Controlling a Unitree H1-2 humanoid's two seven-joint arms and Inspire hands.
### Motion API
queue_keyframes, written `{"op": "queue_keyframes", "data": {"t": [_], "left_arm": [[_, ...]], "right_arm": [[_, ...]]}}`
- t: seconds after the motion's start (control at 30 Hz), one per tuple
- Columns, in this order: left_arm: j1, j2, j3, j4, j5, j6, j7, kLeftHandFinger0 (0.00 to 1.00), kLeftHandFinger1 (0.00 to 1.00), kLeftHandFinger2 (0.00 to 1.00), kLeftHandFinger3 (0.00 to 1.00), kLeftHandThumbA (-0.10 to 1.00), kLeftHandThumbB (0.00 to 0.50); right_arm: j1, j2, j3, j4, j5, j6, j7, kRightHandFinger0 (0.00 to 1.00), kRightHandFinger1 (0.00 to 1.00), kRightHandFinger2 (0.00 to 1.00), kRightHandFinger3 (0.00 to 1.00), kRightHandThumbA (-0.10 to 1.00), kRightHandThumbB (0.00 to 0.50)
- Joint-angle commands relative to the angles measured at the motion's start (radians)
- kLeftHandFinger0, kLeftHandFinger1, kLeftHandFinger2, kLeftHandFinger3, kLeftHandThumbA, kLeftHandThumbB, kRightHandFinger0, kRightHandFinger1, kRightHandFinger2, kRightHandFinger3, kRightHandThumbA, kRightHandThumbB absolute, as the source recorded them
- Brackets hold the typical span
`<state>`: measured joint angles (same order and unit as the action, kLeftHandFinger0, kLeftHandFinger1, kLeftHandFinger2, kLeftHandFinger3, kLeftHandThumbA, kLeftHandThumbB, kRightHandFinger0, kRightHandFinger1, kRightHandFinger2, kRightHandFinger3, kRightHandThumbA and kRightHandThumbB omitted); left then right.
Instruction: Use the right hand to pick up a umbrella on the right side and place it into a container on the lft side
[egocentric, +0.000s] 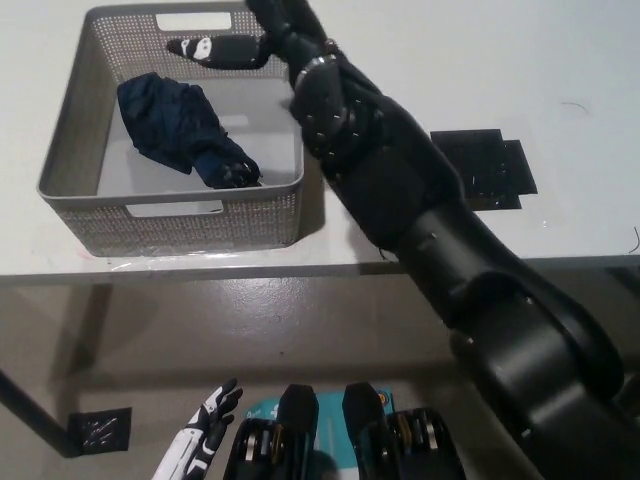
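Lying inside a grey perforated rectangular basket (70, 150) at the left of a white table (420, 60) is a folded dark navy fabric umbrella (180, 130), resting on the basket floor. Above the basket's far right corner hovers the robot's black right hand (235, 45), fingers spread apart and holding nothing. Low at the picture's bottom left, below the table edge, the white left hand (205, 440) rests with fingers apart. A black cross-shaped marker (495, 165) lies on the table's right side.
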<state>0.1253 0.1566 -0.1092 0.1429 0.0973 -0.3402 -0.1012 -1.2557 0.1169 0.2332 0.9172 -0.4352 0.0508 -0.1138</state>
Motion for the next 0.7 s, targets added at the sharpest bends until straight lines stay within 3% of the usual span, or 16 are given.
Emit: {"op": "queue_keyframes", "data": {"t": [0.0, 0.1, 0.13, 0.17, 0.23, 0.33, 0.43, 0.53, 0.67], "left_arm": [[0.003, 0.037, 0.012, -0.043, 0.0, -0.028, -0.014, 1.0, 1.0, 1.0, 1.0, 1.0, 0.26], [0.007, 0.034, 0.02, -0.042, -0.02, -0.006, -0.016, 1.0, 1.0, 1.0, 1.0, 1.0, 0.3], [0.007, 0.033, 0.02, -0.036, -0.014, -0.011, -0.012, 1.0, 1.0, 1.0, 1.0, 1.0, 0.305], [0.009, 0.032, 0.02, -0.027, -0.008, -0.021, -0.008, 1.0, 1.0, 1.0, 1.0, 1.0, 0.292], [0.005, 0.03, 0.019, -0.012, 0.002, -0.033, -0.002, 1.0, 1.0, 1.0, 1.0, 1.0, 0.28], [0.008, 0.025, 0.02, -0.006, 0.004, -0.035, 0.004, 1.0, 1.0, 1.0, 1.0, 1.0, 0.274], [0.005, 0.021, 0.023, 0.001, 0.002, -0.035, 0.007, 1.0, 1.0, 1.0, 1.0, 1.0, 0.272], [0.003, 0.022, 0.028, 0.004, -0.001, -0.027, 0.008, 1.0, 1.0, 1.0, 1.0, 1.0, 0.28], [-0.005, 0.029, 0.034, 0.013, 0.007, -0.037, 0.011, 1.0, 1.0, 1.0, 1.0, 1.0, 0.277]], "right_arm": [[0.214, -0.107, -0.148, -0.704, 0.193, 0.023, 0.094, 1.0, 1.0, 1.0, 1.0, 1.0, 0.447], [0.349, -0.121, -0.199, -0.916, 0.251, 0.03, 0.088, 1.0, 1.0, 1.0, 1.0, 1.0, 0.422], [0.415, -0.125, -0.219, -0.994, 0.311, 0.031, 0.104, 1.0, 1.0, 1.0, 1.0, 1.0, 0.445], [0.474, -0.129, -0.232, -1.055, 0.368, 0.043, 0.127, 1.0, 1.0, 1.0, 1.0, 1.0, 0.472], [0.574, -0.151, -0.235, -1.125, 0.407, 0.038, 0.147, 1.0, 1.0, 1.0, 1.0, 1.0, 0.448], [0.706, -0.156, -0.238, -1.184, 0.462, -0.012, 0.142, 1.0, 1.0, 1.0, 1.0, 1.0, 0.449], [0.851, -0.141, -0.216, -1.194, 0.479, -0.156, 0.105, 1.0, 1.0, 1.0, 1.0, 1.0, 0.439], [1.001, -0.105, -0.17, -1.174, 0.444, -0.311, 0.055, 1.0, 1.0, 1.0, 1.0, 1.0, 0.468], [1.158, -0.09, -0.122, -1.158, 0.409, -0.425, 0.033, 1.0, 1.0, 1.0, 1.0, 1.0, 0.405]]}}
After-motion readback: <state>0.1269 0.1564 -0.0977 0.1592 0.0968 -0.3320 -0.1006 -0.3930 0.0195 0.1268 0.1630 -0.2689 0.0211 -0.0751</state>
